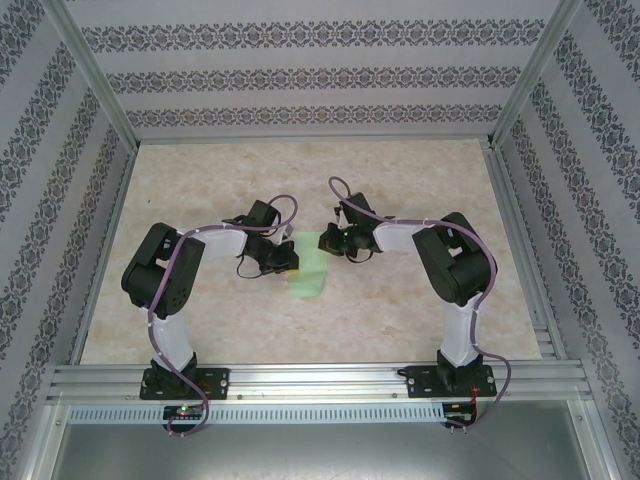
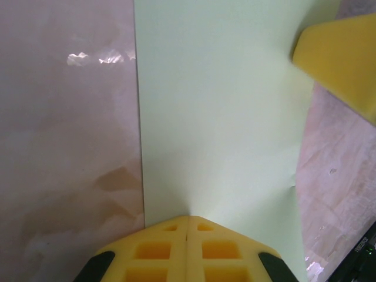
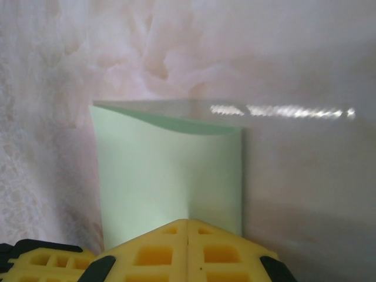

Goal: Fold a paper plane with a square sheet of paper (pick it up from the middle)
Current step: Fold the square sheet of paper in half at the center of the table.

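Left fingers (image 2: pixel 154 254) are pressed together on the near edge of the sheet of paper (image 2: pixel 223 123), and the paper puckers slightly where they bite. Right fingers (image 3: pixel 154 256) are likewise closed, pinching the sheet's edge at 6 o'clock of their own view.

From the top camera we see the layout. The sheet lies near the middle of the desk (image 1: pixel 420 180), with the left fingers at its 9 o'clock and the right fingers at about 1 o'clock. Both arms bend inward toward it. The finger state is too dark and small to read there.

In the left wrist view we get a long flat stretch of paper running to 12 o'clock, its left edge straight against the marbled desk. One yellow pad (image 2: pixel 343 56) of the right fingers sits at 2 o'clock on the sheet's far corner.

In the right wrist view we see that the far edge of the sheet is lifted and bowed. A darker green strip shows under the curve at 12 o'clock, and glare streaks the desk beyond it.

The sheet is pale green, plain and unmarked. It looks narrower than square from above.
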Robot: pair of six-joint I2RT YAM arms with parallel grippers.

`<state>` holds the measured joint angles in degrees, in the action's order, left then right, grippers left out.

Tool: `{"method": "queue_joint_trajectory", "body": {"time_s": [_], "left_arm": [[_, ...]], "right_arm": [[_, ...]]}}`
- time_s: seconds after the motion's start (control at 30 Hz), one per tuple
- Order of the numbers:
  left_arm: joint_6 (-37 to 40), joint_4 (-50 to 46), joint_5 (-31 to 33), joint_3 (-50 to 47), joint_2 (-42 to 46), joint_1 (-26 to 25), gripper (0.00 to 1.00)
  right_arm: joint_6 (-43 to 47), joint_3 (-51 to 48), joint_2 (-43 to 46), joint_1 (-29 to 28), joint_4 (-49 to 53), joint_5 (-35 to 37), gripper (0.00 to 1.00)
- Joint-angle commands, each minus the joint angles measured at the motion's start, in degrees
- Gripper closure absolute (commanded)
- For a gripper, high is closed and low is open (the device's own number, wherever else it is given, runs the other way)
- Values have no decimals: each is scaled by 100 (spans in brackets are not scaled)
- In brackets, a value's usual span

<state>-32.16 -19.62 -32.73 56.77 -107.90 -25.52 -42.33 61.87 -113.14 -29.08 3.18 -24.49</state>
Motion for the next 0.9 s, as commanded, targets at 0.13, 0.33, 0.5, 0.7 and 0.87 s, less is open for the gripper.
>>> {"method": "queue_joint_trajectory", "body": {"time_s": [0.13,0.33,0.5,0.7,0.87], "left_arm": [[96,-781,1269,-559,-733,-70,100],[105,-798,1269,-528,-744,-71,100],[105,-798,1270,-507,-742,-70,100],[96,-770,1284,-500,-755,-72,100],[85,-763,1297,-516,-773,-71,100]], "right_arm": [[29,260,-199,393,151,652,100],[49,567,-182,403,276,622,100],[49,271,389,378,-13,487,100],[115,67,474,-12,-120,230,100],[43,374,-8,-185,-52,107,100]]}}
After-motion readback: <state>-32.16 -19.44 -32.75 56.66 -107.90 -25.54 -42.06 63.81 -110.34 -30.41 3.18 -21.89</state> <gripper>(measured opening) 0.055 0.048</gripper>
